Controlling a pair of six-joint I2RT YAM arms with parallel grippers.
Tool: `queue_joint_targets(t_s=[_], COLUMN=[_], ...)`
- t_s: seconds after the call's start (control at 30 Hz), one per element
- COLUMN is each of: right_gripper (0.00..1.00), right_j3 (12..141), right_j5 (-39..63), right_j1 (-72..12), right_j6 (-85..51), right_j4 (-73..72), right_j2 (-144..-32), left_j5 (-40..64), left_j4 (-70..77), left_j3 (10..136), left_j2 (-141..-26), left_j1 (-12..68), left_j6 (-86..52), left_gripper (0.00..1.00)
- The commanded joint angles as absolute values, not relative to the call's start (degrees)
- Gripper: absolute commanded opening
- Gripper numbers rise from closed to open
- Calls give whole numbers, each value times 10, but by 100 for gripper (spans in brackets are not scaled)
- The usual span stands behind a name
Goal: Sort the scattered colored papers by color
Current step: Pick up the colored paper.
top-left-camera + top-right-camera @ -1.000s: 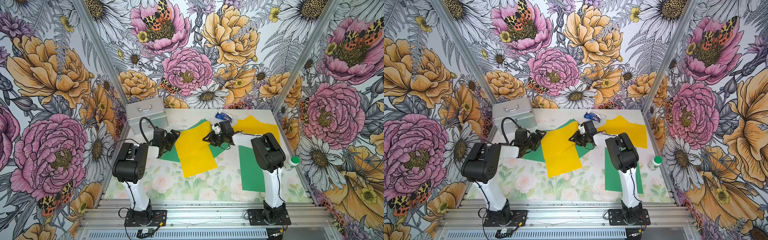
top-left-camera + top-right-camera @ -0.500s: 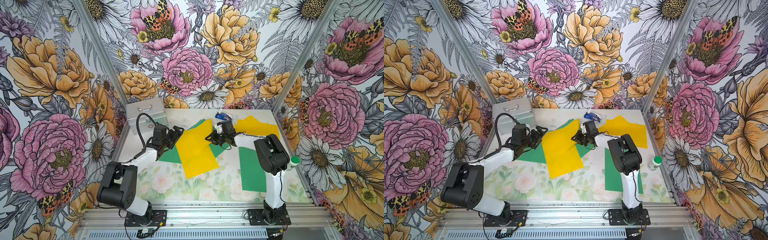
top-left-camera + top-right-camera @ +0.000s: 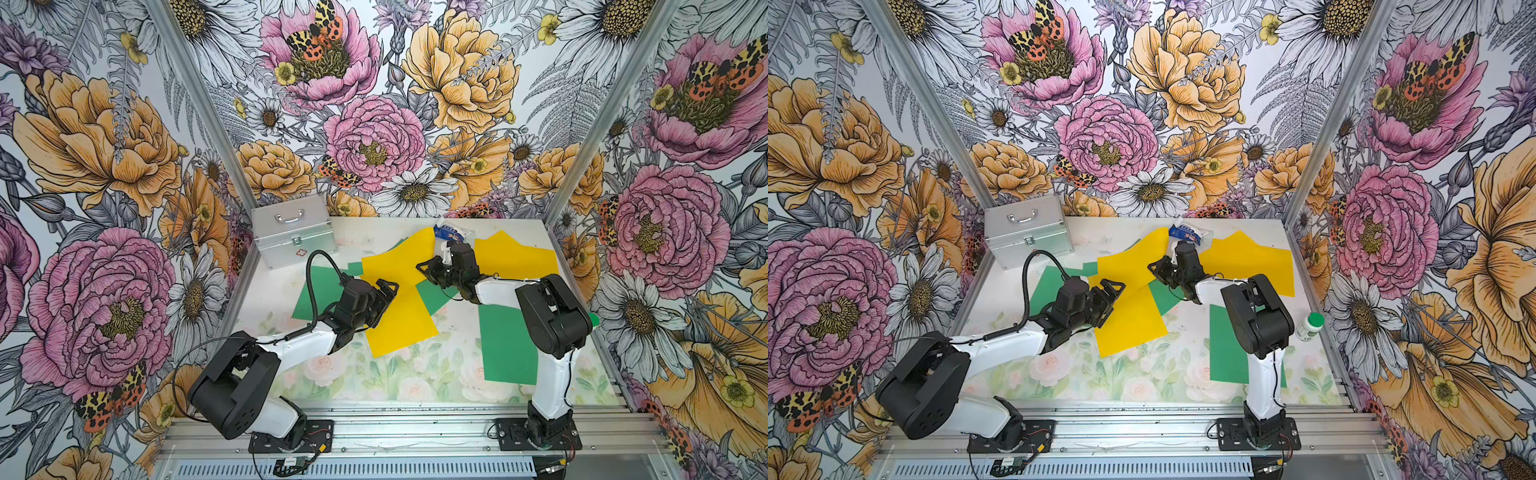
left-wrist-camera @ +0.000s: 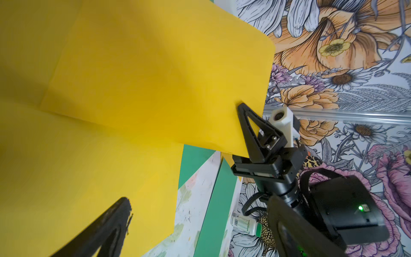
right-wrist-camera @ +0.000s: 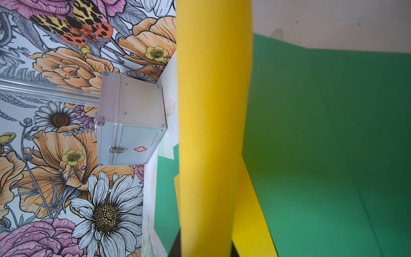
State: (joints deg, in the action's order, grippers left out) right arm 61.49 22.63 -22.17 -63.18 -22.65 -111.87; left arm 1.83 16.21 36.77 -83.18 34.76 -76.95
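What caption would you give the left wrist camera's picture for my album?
Right gripper pinches the edge of a raised yellow sheet over a green sheet.

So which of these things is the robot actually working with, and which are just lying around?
Part of the job:
yellow papers
green papers

Just lying about:
silver case
blue-and-white packet
green-capped bottle

Matt yellow paper (image 3: 399,324), seemingly brushed metal case (image 3: 291,245)

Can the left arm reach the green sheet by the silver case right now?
Probably yes: the green sheet lies mostly bare right beside the left gripper, jaws open; only one edge is under the yellow sheet.
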Motion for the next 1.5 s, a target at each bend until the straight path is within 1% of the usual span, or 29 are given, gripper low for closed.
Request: queue_joint_targets(t_s=[0.0,0.2,0.37,0.5,0.6,0.7,0.73,0.8,0.87,0.97,1.1,1.13,1.23,1.27,1.47], right_gripper=[18,17,16,16,14,14,14,14,14,14,14,14,15,15,18], right_j3=[589,546,526,512,498,481,476,469,467,463,455,454,462,462,454], right_j5=[184,151,133,119,105,91,88,82,78,68,58,54,40,38,35], right_j1=[-227,-232,-235,-239,-244,-250,-250,-252,-253,-254,-255,-254,-254,-254,-254], right_j6=[-659,-687,-694,-697,-699,-701,-703,-703,-700,-695,-697,-696,-689,-687,-685], right_j4=[-293,-350,-372,-383,-389,-402,-408,-410,-398,-380,-377,-370,-324,-316,-307], right_j2=[-1090,-1073,-1063,-1057,-1053,-1048,-1047,-1044,-1043,-1042,-1042,-1040,-1035,-1034,-1032], left_j5=[-22,-5,-49,-54,-54,-62,-66,-84,-95,-82,-77,-77,-68,-66,-57], left_j4=[246,327,374,439,520,544,546,558,560,561,547,545,527,516,475], left_j3=[362,387,397,414,435,457,462,460,456,460,457,456,457,457,459], left_j2=[-855,-943,-988,-1036,-1108,-1140,-1146,-1147,-1141,-1137,-1130,-1128,-1123,-1121,-1110], left_j1=[353,379,409,411,412,413,413,414,411,401,395,395,394,394,390], left_j6=[-822,-908,-947,-982,-1015,-1028,-1029,-1028,-1025,-1017,-1013,-1012,-1009,-1007,-990], left_gripper=[98,98,98,98,98,98,96,90,76,68,51,45,35,33,12])
